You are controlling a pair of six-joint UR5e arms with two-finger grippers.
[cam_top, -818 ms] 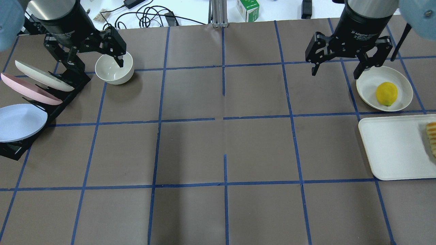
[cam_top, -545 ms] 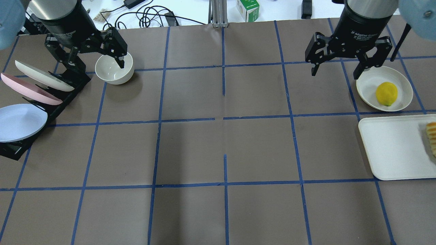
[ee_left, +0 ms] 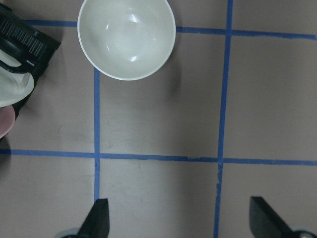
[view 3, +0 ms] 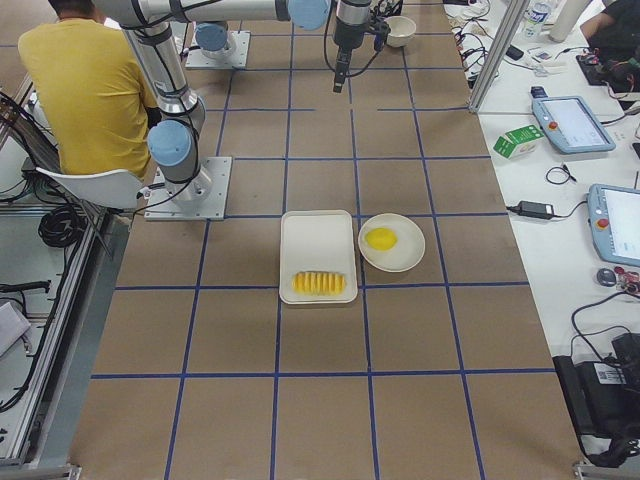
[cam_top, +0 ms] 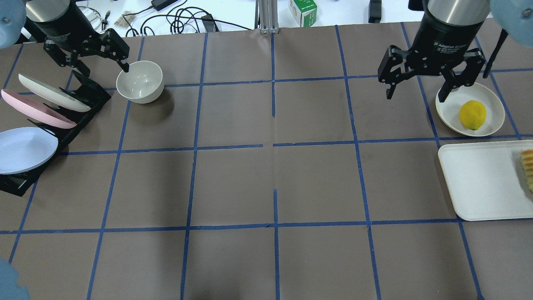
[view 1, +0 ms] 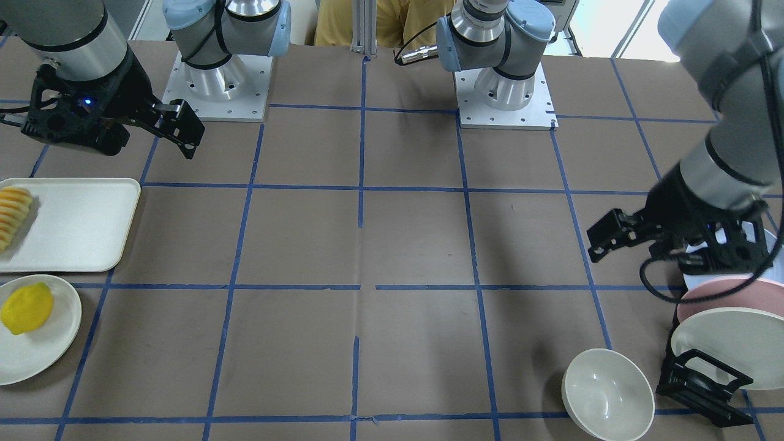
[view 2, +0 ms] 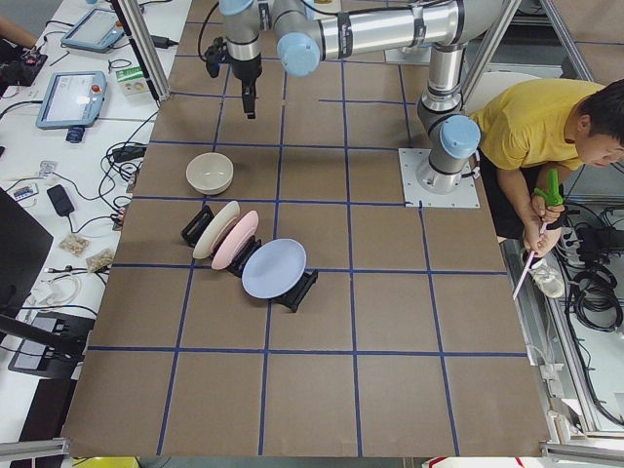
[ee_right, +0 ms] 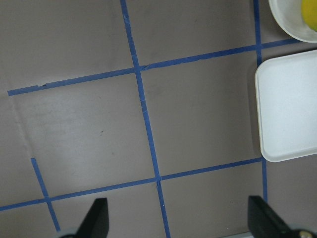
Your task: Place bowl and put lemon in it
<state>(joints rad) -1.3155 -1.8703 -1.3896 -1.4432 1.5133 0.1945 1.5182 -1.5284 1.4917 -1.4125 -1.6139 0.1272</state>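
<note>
The glossy round bowl (cam_top: 139, 81) stands beside the wide-spread left gripper (cam_top: 102, 69). The oval lemon (cam_top: 472, 115) lies on a flat plate (cam_top: 449, 109) near the right gripper (cam_top: 414, 97), also wide.

The desk (cam_top: 233, 183) is showing a matte brown surface ruled by a grid of blue tape lines. At the far left, the bowl (cam_top: 139, 81) is gleaming glossy off-white, plain and unpatterned. The black rack (cam_top: 91, 93) beside it is displaying a white plate (cam_top: 50, 92), a pink plate (cam_top: 37, 110) and a pale blue plate (cam_top: 23, 150). At the right, the lemon (cam_top: 472, 115) is glowing bright yellow against an off-white round plate (cam_top: 449, 106). The tray (cam_top: 479, 183) is appearing white, its ridged slices (cam_top: 528, 168) yellow-orange. The left gripper (ee_left: 181, 220) and the right gripper (cam_top: 414, 96) are showing black throughout, jaws included.
</note>
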